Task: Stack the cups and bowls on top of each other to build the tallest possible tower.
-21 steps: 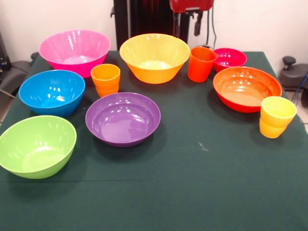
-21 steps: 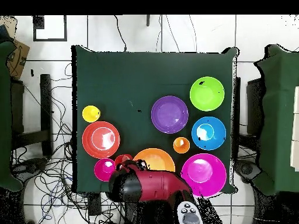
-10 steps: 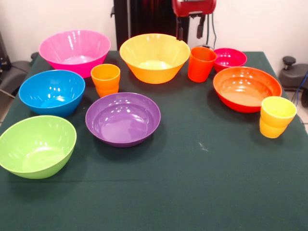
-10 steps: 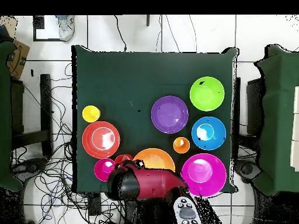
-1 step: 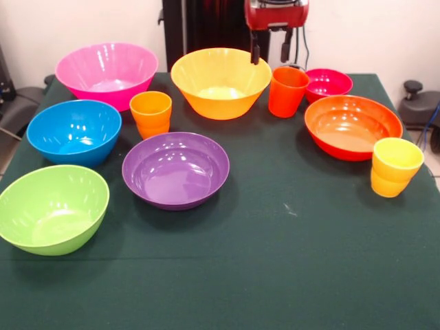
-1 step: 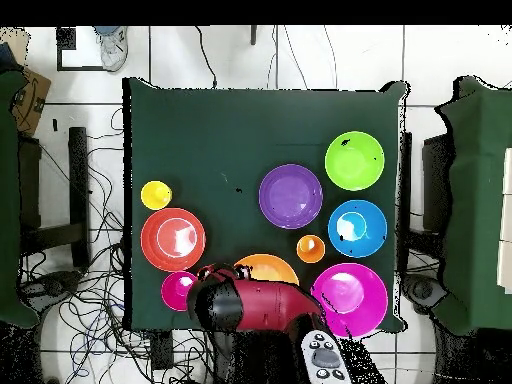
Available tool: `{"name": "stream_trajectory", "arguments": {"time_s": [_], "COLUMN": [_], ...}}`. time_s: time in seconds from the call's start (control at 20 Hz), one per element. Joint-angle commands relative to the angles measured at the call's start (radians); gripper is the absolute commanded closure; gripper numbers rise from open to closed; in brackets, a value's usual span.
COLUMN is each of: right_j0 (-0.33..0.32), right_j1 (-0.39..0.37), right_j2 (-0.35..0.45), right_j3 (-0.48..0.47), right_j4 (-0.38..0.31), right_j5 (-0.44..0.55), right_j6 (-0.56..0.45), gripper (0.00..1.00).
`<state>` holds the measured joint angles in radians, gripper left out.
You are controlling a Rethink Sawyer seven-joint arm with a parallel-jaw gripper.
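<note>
All cups and bowls stand singly on the green table (image 5: pixel 289 275); no tower shows. At the back are the pink bowl (image 5: pixel 106 72), yellow bowl (image 5: pixel 221 81), red-orange cup (image 5: pixel 287 91) and small magenta bowl (image 5: pixel 328 82). Nearer stand the ribbed orange cup (image 5: pixel 150 113), blue bowl (image 5: pixel 73 130), purple bowl (image 5: pixel 175 168), green bowl (image 5: pixel 51 207), orange-red bowl (image 5: pixel 353 126) and yellow cup (image 5: pixel 395 166). My gripper (image 5: pixel 269 51) hangs open and empty above the gap between the yellow bowl and the red-orange cup. In the overhead view the red arm (image 6: pixel 255 308) covers part of the yellow bowl (image 6: pixel 265 266).
The bowls crowd the robot's half of the table (image 6: pixel 250 130). Cables lie on the floor (image 6: pixel 85 300) around the robot's side. A person's shoe (image 6: pixel 112 45) shows beyond the far table edge.
The gripper has come down a little and shifted slightly right in the front view. In the overhead view the arm has reached further over the yellow bowl. No cup or bowl has moved.
</note>
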<state>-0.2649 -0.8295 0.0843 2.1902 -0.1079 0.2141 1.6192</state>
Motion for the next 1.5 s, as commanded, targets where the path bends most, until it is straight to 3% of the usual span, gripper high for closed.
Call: {"name": "stream_trajectory", "arguments": {"time_s": [0.05,0.5,0.9,1.0,1.2,1.35,1.5], "right_j0": [0.027,0.094,0.042,0.018,-0.043,-0.061,-0.132], "right_j1": [0.050,-0.009,-0.038,-0.039,-0.016,-0.029,-0.038], "right_j2": [-0.030,-0.139,-0.109,-0.072,0.076,0.147,0.308], "right_j3": [-0.076,-0.035,0.035,0.025,-0.115,-0.144,-0.148], "right_j4": [0.102,0.163,0.146,0.094,-0.078,-0.160,-0.230], "right_j5": [0.092,0.152,0.111,0.106,0.176,0.189,0.242], "right_j6": [0.234,0.348,0.366,0.301,0.016,-0.046,-0.158], "gripper": [0.00,0.00,0.00,0.00,0.00,0.00,0.00]}}
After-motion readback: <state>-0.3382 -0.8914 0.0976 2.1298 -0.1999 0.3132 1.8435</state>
